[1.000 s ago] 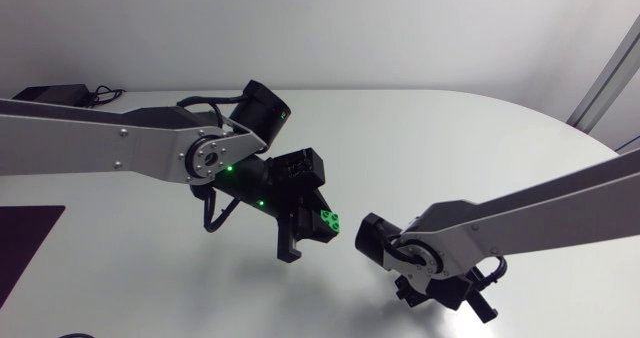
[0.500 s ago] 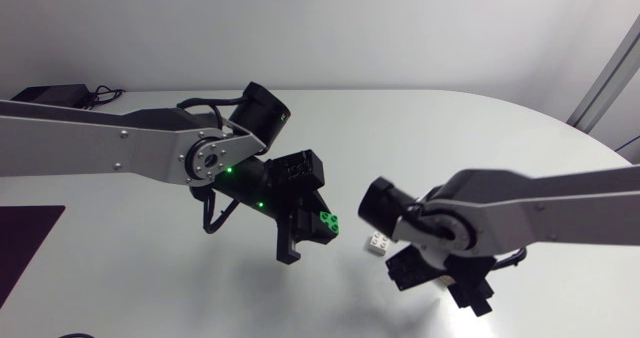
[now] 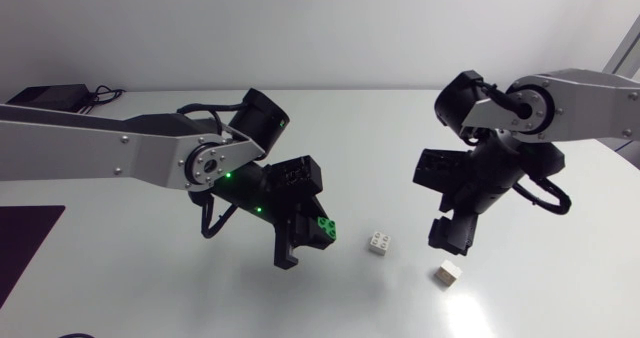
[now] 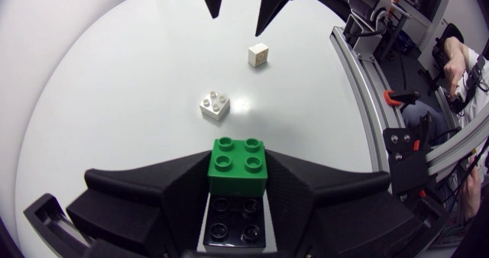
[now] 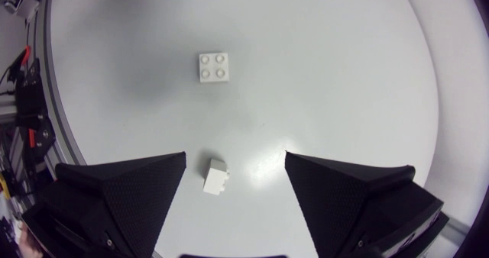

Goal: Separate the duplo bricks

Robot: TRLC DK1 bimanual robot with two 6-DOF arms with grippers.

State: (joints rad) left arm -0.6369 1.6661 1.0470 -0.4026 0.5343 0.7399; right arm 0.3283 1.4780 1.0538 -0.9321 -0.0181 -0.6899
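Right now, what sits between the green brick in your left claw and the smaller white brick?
Only the white four-stud brick, apart from the green brick; clearest in left wrist view.

White table under bright, even light

The table (image 3: 400, 128) is matt white with a rounded far edge. A dark mat (image 3: 25, 243) lies at its near left side, and a black box (image 3: 48, 95) with cables (image 3: 100, 95) sits at the far left corner. Glare (image 3: 480, 313) shows on the near right surface, and soft grey shadows (image 3: 240, 278) fall near the middle.
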